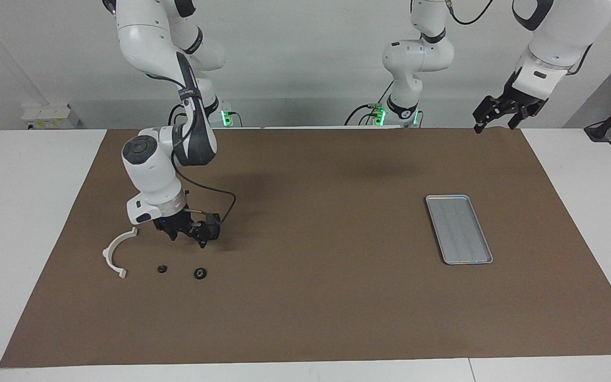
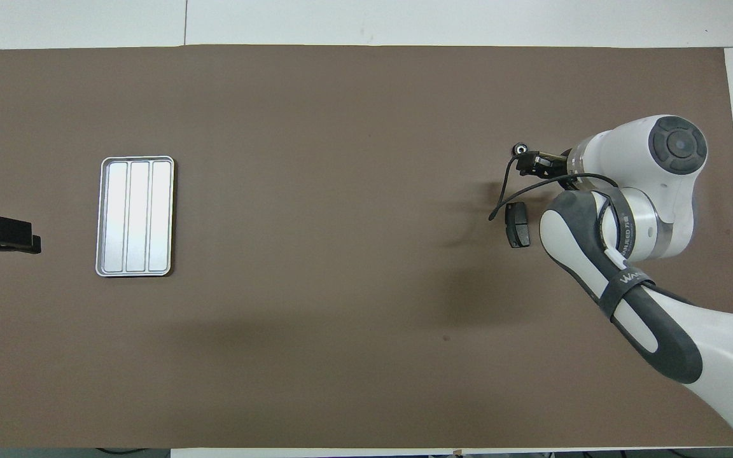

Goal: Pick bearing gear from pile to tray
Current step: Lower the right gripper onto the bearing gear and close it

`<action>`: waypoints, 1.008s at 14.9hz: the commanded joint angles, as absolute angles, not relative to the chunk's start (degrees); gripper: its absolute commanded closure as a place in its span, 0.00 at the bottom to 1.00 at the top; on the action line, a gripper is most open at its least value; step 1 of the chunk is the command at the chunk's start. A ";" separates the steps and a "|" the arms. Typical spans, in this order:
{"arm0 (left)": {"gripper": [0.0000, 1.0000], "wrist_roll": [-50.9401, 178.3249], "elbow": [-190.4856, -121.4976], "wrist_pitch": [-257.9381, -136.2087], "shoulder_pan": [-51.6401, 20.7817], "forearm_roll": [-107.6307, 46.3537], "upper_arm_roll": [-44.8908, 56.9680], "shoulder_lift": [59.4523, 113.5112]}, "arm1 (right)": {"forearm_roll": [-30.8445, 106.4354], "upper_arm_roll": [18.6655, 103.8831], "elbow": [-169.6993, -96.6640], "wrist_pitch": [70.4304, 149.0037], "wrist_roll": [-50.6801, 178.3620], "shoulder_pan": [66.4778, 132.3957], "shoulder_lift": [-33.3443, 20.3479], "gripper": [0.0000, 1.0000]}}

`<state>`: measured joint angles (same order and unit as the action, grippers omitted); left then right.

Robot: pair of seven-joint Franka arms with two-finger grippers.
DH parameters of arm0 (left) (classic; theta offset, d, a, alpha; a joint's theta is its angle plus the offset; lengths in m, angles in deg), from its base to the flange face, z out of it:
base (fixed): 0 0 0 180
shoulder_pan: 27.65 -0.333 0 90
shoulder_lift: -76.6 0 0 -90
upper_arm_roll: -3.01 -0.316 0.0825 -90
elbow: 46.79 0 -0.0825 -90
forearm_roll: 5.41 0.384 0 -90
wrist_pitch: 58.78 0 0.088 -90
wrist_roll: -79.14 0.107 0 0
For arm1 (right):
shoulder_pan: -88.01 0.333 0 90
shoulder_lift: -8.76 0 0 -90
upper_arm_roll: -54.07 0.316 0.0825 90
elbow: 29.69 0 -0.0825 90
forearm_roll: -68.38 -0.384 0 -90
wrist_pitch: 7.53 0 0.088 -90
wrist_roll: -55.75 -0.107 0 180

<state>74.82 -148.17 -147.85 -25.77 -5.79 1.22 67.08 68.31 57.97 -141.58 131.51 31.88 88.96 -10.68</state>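
We see a white wall past the robots and a brown mat covering the white surface. Up by the bases the left gripper waits in the air, fingers spread, holding nothing. The right gripper hangs low over the pile, jaws wide, nothing visibly gripped; a dark brake pad lies just beside it. Farther out lie the white bracket and two black round pieces. The tray sits well apart, toward the left arm's end.
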 commanded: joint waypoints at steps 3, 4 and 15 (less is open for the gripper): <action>0.00 75.53 -148.39 -148.34 -25.54 -6.56 0.81 66.67 | 71.72 58.12 -133.51 132.04 27.19 90.12 -17.34 0.00; 0.00 75.53 -148.39 -148.34 -25.54 -6.56 0.81 66.67 | 71.72 58.12 -132.45 132.21 27.10 90.12 -18.65 0.00; 0.00 75.53 -148.39 -148.34 -25.45 -6.47 0.81 66.67 | 71.55 58.12 -124.87 131.25 25.78 90.83 -25.87 0.00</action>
<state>74.82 -148.17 -147.85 -25.77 -5.79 1.22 67.08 70.33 57.98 -125.93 131.94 28.00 90.90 -24.68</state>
